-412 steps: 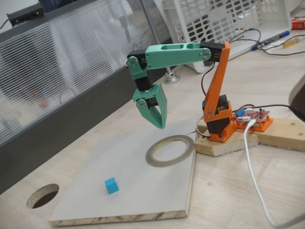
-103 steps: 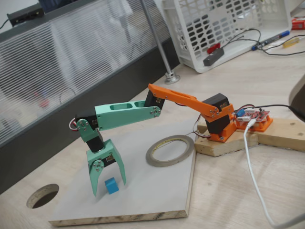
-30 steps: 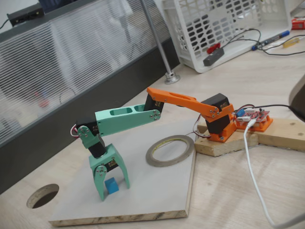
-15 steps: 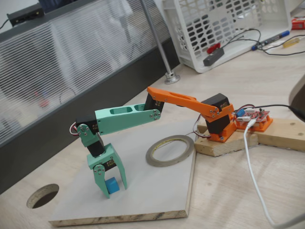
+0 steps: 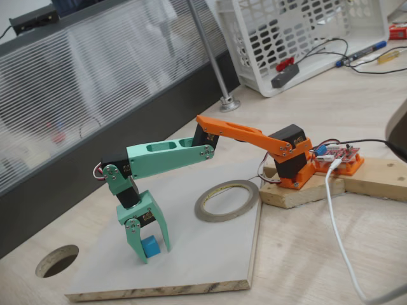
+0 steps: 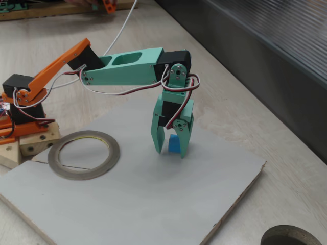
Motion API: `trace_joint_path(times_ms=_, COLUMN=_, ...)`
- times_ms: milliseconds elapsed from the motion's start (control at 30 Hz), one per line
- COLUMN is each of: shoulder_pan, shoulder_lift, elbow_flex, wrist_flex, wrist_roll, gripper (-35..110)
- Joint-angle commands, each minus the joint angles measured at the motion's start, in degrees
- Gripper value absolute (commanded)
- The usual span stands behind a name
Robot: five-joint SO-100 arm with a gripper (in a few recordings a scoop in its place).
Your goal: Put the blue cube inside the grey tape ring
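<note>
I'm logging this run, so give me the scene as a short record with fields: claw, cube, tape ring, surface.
claw: claw down on the board, fingers either side of the blue cube, not closed on it
cube: on the board, between the claw's fingers
tape ring: grey tape ring flat near the arm's base, opening empty
surface: pale board on a wooden table

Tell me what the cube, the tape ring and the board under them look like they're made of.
Cube: matte blue, probably plastic or foam; plain, no shine.
Tape ring: thin grey tape wound flat, with a pale inner rim, likely a card core.
Board: chipboard, judging by its speckled raw edge, with a smooth pale grey face.
</note>
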Motion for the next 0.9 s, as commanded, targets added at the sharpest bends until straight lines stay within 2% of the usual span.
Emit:
trace_joint_path(times_ms=0, shoulder_pan=-0.62, shoulder_lift=4.04, elbow_flex=-0.35, wrist_flex=0.26, wrist_roll=1.05, gripper=32)
trace_joint_path(times_ms=167, shoulder_pan=-0.62, shoulder_lift=4.22, elbow_flex=-0.35, wrist_flex=0.26, wrist_roll=0.70, gripper=12)
trace_joint_path(times_ms=300, shoulder_pan=-0.62, shoulder_lift=4.22, elbow_flex=-0.35, wrist_flex=0.26, wrist_roll=0.70, gripper=4)
trace_joint_path(times_ms=867, shoulder_pan=-0.62, shoulder_lift=6.42, elbow_flex=-0.35, wrist_flex=0.26, wrist_roll=1.05, gripper=3)
